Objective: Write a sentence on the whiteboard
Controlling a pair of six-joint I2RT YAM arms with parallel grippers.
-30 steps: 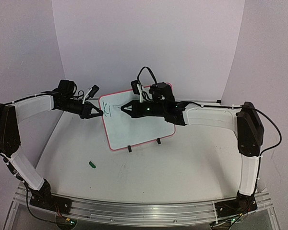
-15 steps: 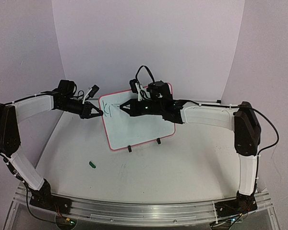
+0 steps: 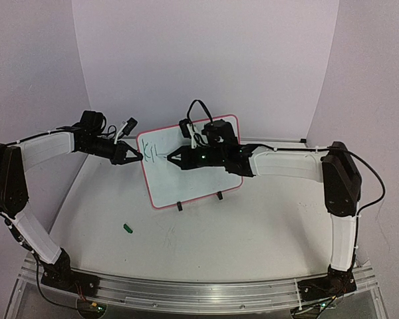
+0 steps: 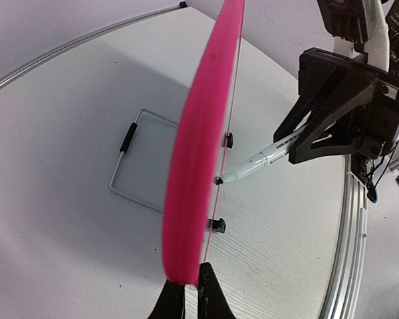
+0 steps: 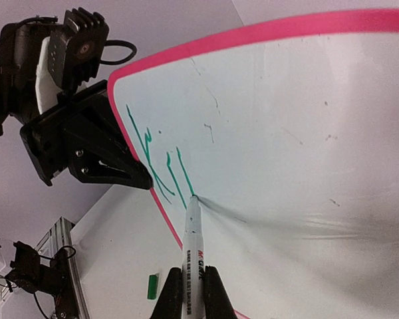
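From above, the whiteboard [image 3: 193, 187] stands on its black feet near the middle of the table [image 3: 253, 229]. The sentence [image 3: 150, 151] is only a few green strokes by its upper left corner. My left gripper [image 3: 138, 157] is clamped on the board's left edge, and my right gripper [image 3: 173, 159] is closed around a marker [image 3: 166, 158].

On the left wrist I see the board edge-on, with its pink-red frame pinched between my fingers.

On the right wrist the strokes look thin, slanted and uneven. The marker tip touches the board at the end of the last stroke.
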